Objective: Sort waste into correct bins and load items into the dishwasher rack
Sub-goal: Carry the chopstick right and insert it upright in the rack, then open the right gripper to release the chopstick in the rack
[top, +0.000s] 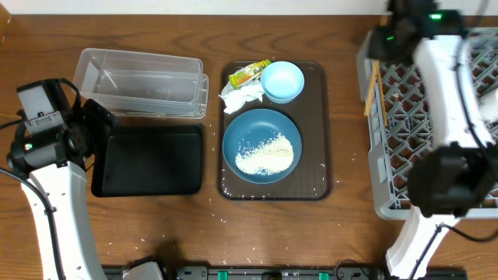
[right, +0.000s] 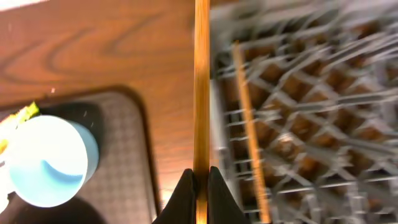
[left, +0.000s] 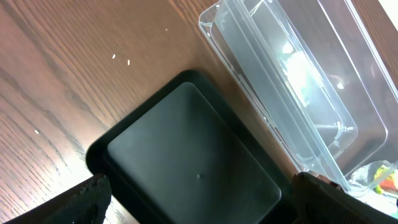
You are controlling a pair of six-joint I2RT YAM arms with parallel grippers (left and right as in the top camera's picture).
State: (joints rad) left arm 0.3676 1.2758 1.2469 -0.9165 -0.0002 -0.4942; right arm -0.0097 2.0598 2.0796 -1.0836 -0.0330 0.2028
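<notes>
Wood-grain worktop point(top: 342, 93) flecked with rice point(left: 129, 61); two stacked tubs point(top: 140, 82), one black tray point(top: 148, 163), one plate point(top: 261, 124), one bowl point(top: 282, 81), two chopsticks point(top: 372, 87) — right pincer point(right: 200, 180) clamps one, left pincer point(left: 205, 196) gapes empty.

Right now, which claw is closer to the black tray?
Left. The left claw hangs open over the black tray, at its left edge. The right claw is far off by the rack, pinching a chopstick.

We see dark blue plate point(top: 233, 134) holding white rice point(top: 266, 155), light blue bowl point(top: 282, 81) upright beside crumpled napkin point(top: 240, 98) and yellow-green wrapper point(top: 249, 74), black tray point(top: 148, 159) just beside clear tub point(top: 140, 82), chopsticks point(top: 375, 87) at left edge of grey rack point(top: 397, 124)
</notes>
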